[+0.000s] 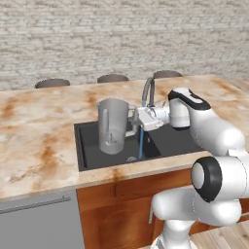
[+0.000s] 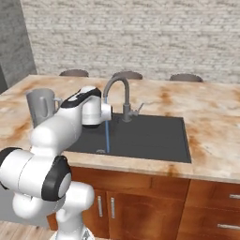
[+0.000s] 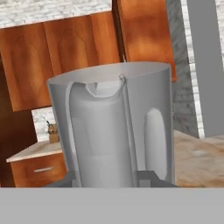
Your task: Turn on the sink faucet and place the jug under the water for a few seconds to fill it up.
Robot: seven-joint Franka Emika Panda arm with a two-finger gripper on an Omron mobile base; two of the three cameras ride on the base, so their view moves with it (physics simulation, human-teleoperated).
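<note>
Jaws were clamped narrowly on the loop handle of the jug [image 1: 113, 125] as we studied the left base view: our gripper [image 1: 133, 118] sat at centre frame, holding the translucent pitcher upright over the left half of the sink [image 1: 87, 146]. Just right of the jug, the water [image 1: 140, 143] fell in a thin blue line from the sink faucet [image 1: 148, 92] to the basin floor. The stream appeared to miss the jug's mouth, so we judged filling had not begun.

From the right base view, the jug [image 2: 41, 107] stood at the left edge, half hidden by the white arm, while the water [image 2: 107, 136] ran near mid-frame, apart from it.

Seen from the hand view, the jug [image 3: 113, 127] loomed close at centre, its handle nearest the fingertips [image 3: 146, 178], a hold that kept the pitcher level.
</note>
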